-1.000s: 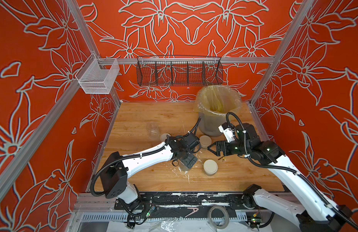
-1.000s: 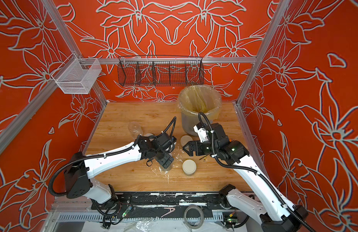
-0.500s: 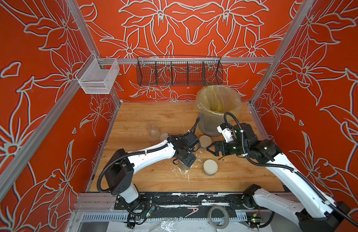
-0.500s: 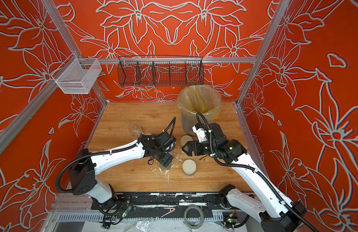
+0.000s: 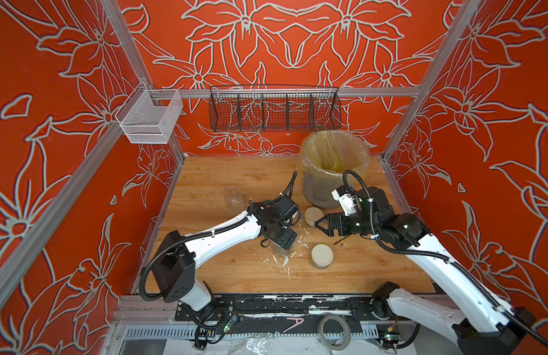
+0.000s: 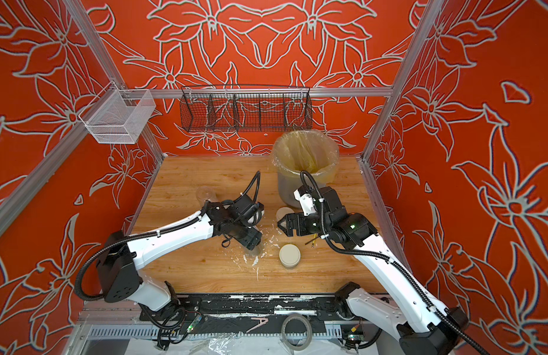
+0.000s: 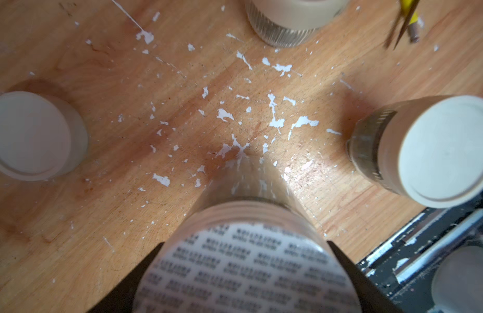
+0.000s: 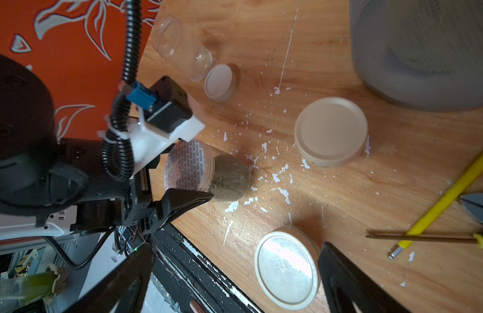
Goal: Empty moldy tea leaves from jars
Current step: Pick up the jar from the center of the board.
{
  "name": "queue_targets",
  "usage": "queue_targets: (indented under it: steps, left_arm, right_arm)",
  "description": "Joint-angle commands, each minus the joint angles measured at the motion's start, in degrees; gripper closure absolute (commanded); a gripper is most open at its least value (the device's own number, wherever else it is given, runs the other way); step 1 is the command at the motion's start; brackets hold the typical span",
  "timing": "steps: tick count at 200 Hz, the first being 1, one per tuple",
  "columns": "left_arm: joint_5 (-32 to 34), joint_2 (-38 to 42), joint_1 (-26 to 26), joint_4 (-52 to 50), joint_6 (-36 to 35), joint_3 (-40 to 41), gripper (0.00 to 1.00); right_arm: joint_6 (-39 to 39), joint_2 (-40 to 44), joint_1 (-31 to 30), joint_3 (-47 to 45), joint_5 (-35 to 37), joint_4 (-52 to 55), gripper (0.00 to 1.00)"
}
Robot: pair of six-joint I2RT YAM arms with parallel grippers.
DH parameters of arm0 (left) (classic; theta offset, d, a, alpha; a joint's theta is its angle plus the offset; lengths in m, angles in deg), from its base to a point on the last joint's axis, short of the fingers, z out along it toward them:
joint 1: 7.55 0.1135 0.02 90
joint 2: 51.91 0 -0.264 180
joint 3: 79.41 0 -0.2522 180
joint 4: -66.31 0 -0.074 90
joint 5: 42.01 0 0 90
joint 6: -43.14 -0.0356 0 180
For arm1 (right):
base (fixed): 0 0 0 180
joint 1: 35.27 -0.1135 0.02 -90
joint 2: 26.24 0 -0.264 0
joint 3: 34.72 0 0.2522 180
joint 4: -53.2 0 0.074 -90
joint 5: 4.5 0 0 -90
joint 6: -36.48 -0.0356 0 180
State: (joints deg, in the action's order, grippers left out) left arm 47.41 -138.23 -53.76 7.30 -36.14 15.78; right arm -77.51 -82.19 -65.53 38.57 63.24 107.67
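Left pincer grips the sealed jar upright at lower centre, presumably for unsealing; right pincer spread wide, empty.

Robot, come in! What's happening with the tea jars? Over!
Left gripper shut on sealed jar, tea leaves inside. Right gripper open, empty. Lidded jar nearby.

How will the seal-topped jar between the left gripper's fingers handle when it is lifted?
The sealed jar has smooth clear walls, so it may slip in the left gripper if squeezed lightly. Its tea leaves fill only the lower part, so it is probably light and bottom-heavy. Tall and narrow, it could tip if nudged near the top.
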Motion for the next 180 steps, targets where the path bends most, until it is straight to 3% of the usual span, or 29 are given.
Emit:
queue_targets:
  steps: [1, 58, 97, 126, 180]
  left_arm:
    - [-4.4, 6.9, 2.4, 0.7, 1.7, -0.7, 0.31]
    - [-17.6, 17.5, 12.1, 4.4, 7.9, -0.4, 0.48]
    - [-25.2, 20.3, 14.7, 6.7, 11.1, -1.1, 0.54]
    - [-26.7, 20.7, 15.1, 7.4, 11.8, -2.0, 0.6]
    - [-30.4, 20.4, 15.4, 10.5, 13.2, -1.4, 0.66]
  right_arm:
    - [2.8, 2.2, -0.7, -2.5, -2.2, -9.4, 0.03]
    - [11.8, 6.0, -3.3, -13.8, -2.0, -36.1, 0.03]
    - [24.1, 5.6, -5.1, -21.9, -12.5, -52.0, 0.03]
    - [31.0, 3.1, -6.4, -24.6, -15.3, -56.5, 0.03]
    - [35.5, -3.8, -9.1, -25.1, -14.0, -62.7, 0.03]
